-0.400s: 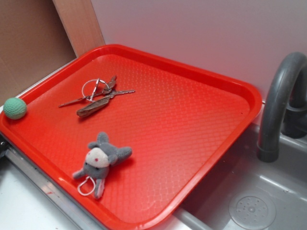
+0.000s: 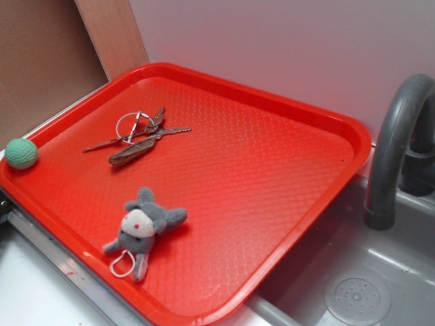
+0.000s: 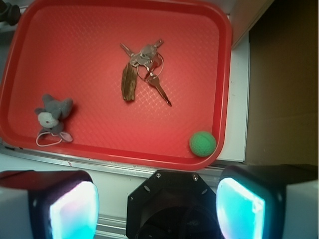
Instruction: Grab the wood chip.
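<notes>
1. Between the exterior picture of a moment ago and the present one, no change can be made out: the red tray point(image 2: 326, 146), the grey faucet point(image 2: 397, 136) and the sink point(image 2: 353, 292) at its right are placed alike in both, and nothing on the tray has been shifted.
2. From this it is judged that the task has hardly been begun; no approach has yet been made, and the descent and the grasp are both left to be done.
3. The claw point(image 3: 157, 201) is seen only in the wrist view, at the bottom edge, with its two fingers point(image 3: 70, 206) spread wide and nothing held between them. It is held high above the near rim of the tray and is absent from the exterior view.
4. The plush toy point(image 2: 141, 227) is lying toward the near edge of the tray, well apart from the other things, and the green ball point(image 2: 21, 153) is resting at the tray's corner rim.
5. The bunch of keys point(image 2: 139, 128) is spread out on its ring, and one end of the wood chip point(image 2: 130, 153) is touching or lying just under it.
6. The wood chip is lying flat on the tray floor; in the wrist view it is seen well ahead of the claw and slightly left of its middle line, its long axis pointing nearly away from the camera.
7. A move forward, then downward, is judged necessary, and the far end by the keys is better avoided.
</notes>
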`<act>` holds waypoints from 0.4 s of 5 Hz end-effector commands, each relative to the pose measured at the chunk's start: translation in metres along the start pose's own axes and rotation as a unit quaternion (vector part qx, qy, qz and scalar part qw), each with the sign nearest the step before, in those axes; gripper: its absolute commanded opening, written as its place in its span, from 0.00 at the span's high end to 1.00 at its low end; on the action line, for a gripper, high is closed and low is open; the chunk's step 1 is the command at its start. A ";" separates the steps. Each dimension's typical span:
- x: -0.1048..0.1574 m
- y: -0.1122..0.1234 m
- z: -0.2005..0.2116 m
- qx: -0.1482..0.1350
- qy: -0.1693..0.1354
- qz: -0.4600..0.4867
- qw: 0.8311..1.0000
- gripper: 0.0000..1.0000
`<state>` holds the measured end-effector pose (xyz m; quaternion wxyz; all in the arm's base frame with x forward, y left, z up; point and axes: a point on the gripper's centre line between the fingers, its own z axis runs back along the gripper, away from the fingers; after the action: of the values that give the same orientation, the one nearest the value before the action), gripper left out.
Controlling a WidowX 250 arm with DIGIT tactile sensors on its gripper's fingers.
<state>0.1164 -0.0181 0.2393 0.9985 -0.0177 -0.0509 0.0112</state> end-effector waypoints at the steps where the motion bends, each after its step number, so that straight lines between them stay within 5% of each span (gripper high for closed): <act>1: 0.024 -0.026 -0.005 -0.007 -0.014 0.043 0.999 0.00; 2: 0.043 -0.040 -0.027 -0.018 -0.006 0.051 0.999 0.00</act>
<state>0.1607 -0.0563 0.2133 0.9966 -0.0323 -0.0466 0.0599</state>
